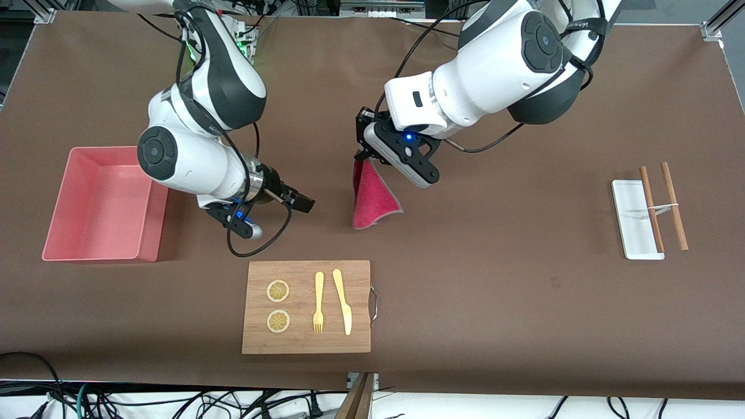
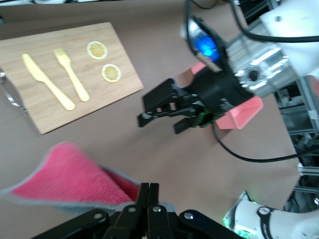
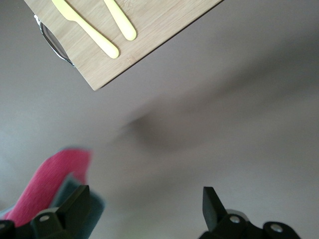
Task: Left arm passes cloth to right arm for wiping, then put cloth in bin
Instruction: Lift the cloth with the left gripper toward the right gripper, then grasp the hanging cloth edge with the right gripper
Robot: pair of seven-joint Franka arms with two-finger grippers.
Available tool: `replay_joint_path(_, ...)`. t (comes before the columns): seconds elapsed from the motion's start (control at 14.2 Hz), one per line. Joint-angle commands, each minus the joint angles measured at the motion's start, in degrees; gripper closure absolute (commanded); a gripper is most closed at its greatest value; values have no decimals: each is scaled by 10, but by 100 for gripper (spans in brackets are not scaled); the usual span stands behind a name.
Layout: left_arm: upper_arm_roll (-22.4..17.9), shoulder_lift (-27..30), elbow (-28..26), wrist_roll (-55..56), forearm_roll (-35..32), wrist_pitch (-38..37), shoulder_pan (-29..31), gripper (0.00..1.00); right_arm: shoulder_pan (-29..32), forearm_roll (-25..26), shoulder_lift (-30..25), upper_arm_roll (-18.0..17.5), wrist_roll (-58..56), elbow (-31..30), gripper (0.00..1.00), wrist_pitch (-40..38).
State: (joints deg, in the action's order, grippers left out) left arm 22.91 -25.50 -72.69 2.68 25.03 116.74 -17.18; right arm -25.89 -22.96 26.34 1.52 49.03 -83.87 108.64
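Left gripper [image 1: 362, 155] pinching cloth [image 1: 372, 198]; right gripper [image 1: 300, 202] apparently wide, empty.

You are looking at a robotics lab test bench posing as a kitchen: two white arms [image 1: 500, 70] are standing over a table [image 1: 524, 302] draped in brown sheeting, aluminium framing [image 1: 719, 20] is showing at its corners, and loose cables [image 1: 174, 401] are trailing along the edge nearest the front camera.
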Motion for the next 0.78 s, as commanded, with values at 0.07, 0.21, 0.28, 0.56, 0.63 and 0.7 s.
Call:
replay_joint_path(0.07,-2,-17,23,-40,30,-3,-1,100,-13,-11,13,2,34,8,0,29)
replay_joint_path(0.21,-2,-17,23,-41,31,-2,-2,100,-13,-11,14,2,36,9,0,29)
replay_joint_path(0.28,-2,-17,23,-41,31,-2,-1,100,-14,-11,14,2,36,9,0,29)
replay_joint_path(0.56,-2,-17,23,-44,31,-2,-1,100,-13,-10,15,2,27,18,0,35)
replay_joint_path(0.63,-2,-17,23,-44,31,-2,-1,100,-14,-10,20,2,26,26,0,38)
replay_joint_path(0.7,-2,-17,23,-44,32,-1,0,100,-14,-10,27,2,25,39,0,39)
